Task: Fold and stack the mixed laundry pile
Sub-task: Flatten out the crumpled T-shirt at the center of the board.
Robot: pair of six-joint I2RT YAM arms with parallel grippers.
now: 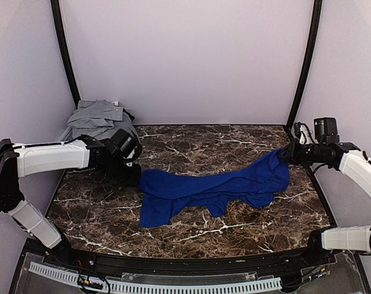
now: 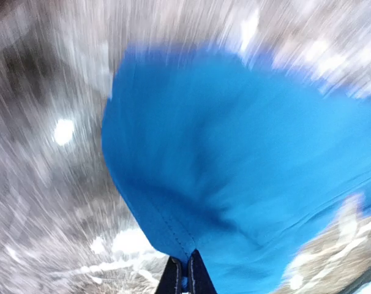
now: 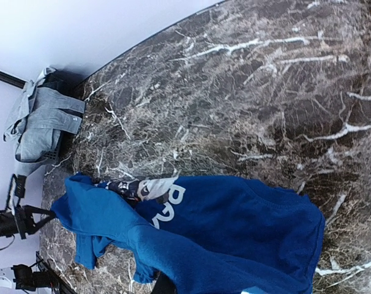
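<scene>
A royal-blue T-shirt (image 1: pixel 216 187) lies stretched across the dark marble table, pulled between both arms. My left gripper (image 1: pixel 135 176) is at its left end. In the left wrist view the picture is blurred, but the black fingertips (image 2: pixel 187 277) stand shut on a stitched hem of the blue fabric (image 2: pixel 247 159). My right gripper (image 1: pixel 288 153) holds the shirt's right end slightly raised. In the right wrist view the shirt (image 3: pixel 234 226) covers the jaws, with white print (image 3: pixel 173 205) showing. A light-grey collared polo shirt (image 1: pixel 98 116) tops the pile at the back left corner (image 3: pixel 38 122).
The pile rests on a grey mesh basket (image 1: pixel 67 133) against the left wall. Black curved poles (image 1: pixel 64 49) (image 1: pixel 305 61) rise at both back corners. White walls close the table in. A slotted white cable channel (image 1: pixel 155 285) runs along the near edge.
</scene>
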